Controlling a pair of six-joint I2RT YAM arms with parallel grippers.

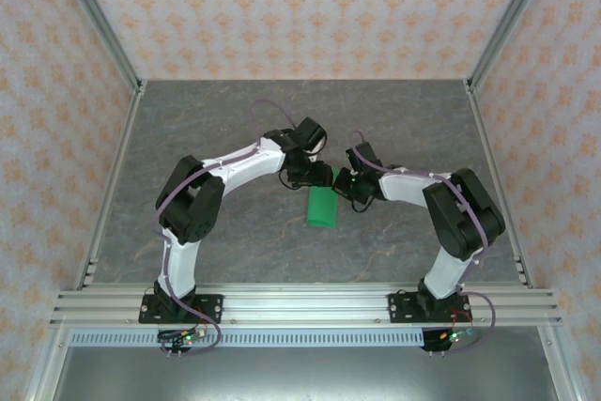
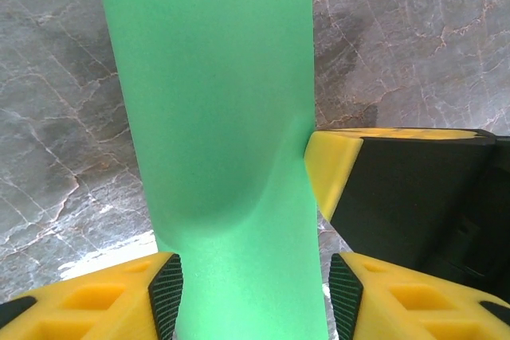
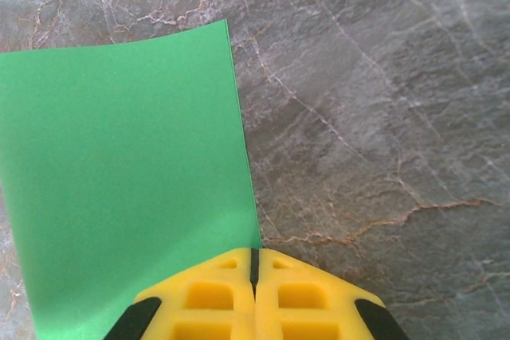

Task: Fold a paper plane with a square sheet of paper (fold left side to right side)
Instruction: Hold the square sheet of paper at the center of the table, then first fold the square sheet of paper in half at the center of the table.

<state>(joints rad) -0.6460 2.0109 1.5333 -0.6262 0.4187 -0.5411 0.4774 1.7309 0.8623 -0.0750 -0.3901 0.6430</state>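
Looking at a grey marble table [image 1: 235, 119] with the green sheet of paper [image 1: 321, 208] folded mid-table (bulging a bit). Got the left gripper [image 2: 255, 284] spread open astride it, right gripper [image 3: 255, 256] clamped closed, tip touching its edge.

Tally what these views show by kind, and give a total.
Green paper: 1
Grippers: 2, the left gripper and the right gripper
Total: 3
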